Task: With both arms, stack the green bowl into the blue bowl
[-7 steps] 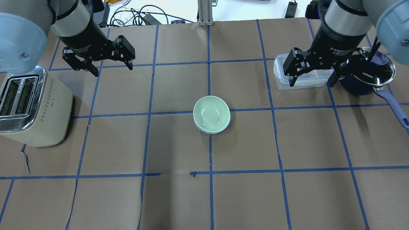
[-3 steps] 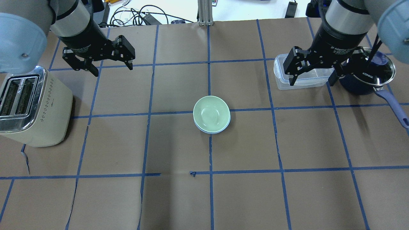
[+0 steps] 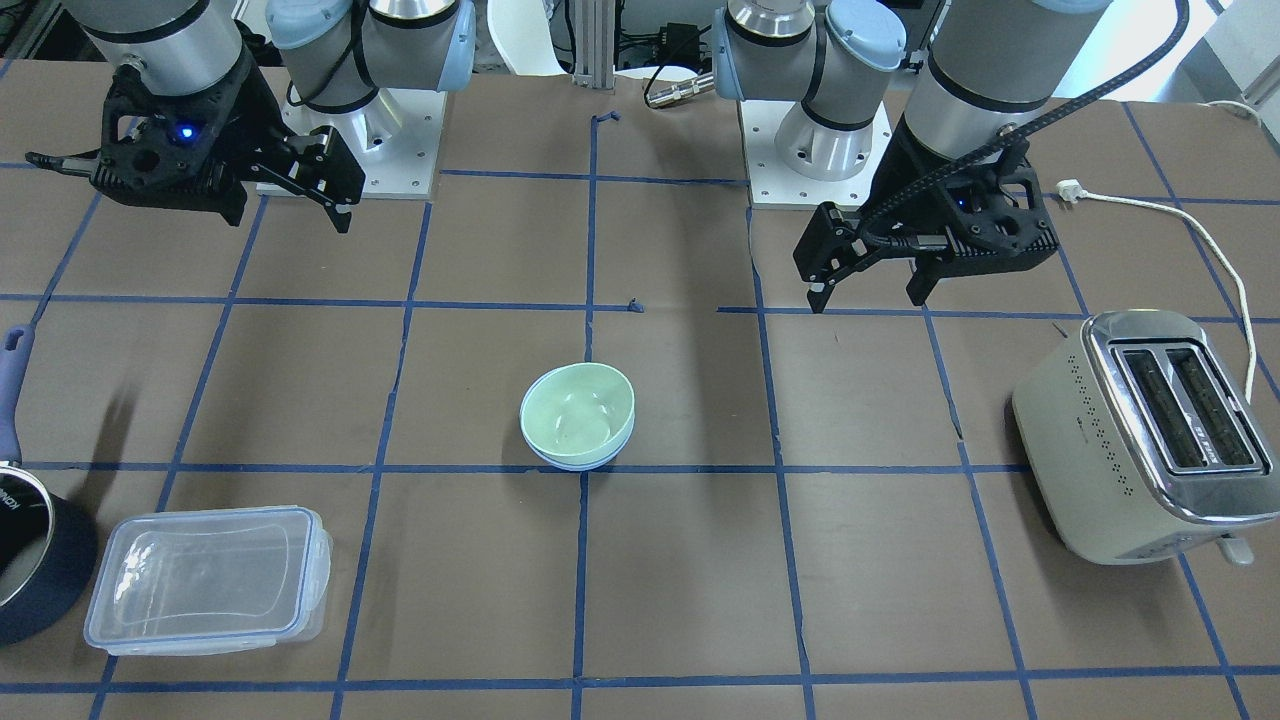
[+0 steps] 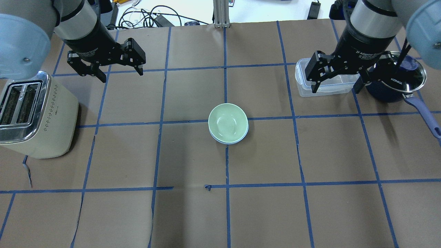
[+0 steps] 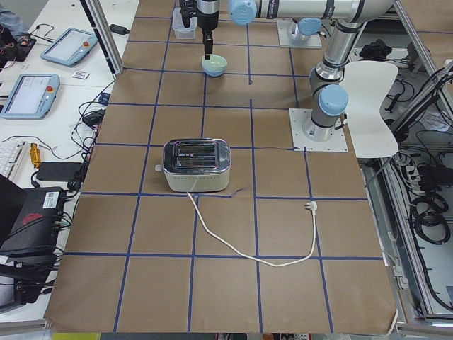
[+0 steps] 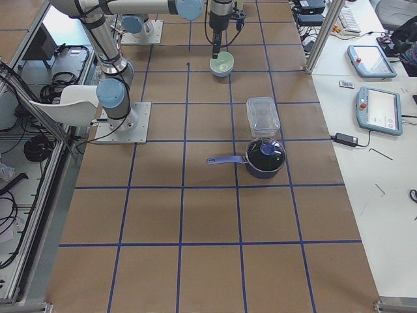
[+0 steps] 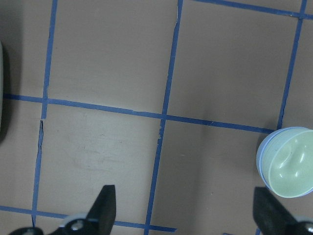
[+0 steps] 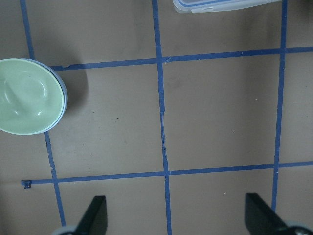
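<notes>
The green bowl (image 4: 228,121) sits nested inside the blue bowl (image 4: 230,141) at the table's centre; only a thin blue rim shows under it. The stack also shows in the front view, green bowl (image 3: 577,410) in blue bowl (image 3: 575,463). My left gripper (image 4: 122,75) is open and empty, held high to the far left of the bowls. My right gripper (image 4: 335,91) is open and empty, held high at the far right. The left wrist view has the green bowl (image 7: 289,162) at its right edge. The right wrist view has it (image 8: 28,95) at its left edge.
A cream toaster (image 4: 34,113) stands at the left edge, its cord (image 3: 1240,290) trailing behind. A clear lidded container (image 4: 305,89) and a dark navy pot (image 4: 410,74) with a glass lid and blue handle sit at the far right, under my right gripper.
The right gripper has not moved. The bowls and the left gripper have not moved.
</notes>
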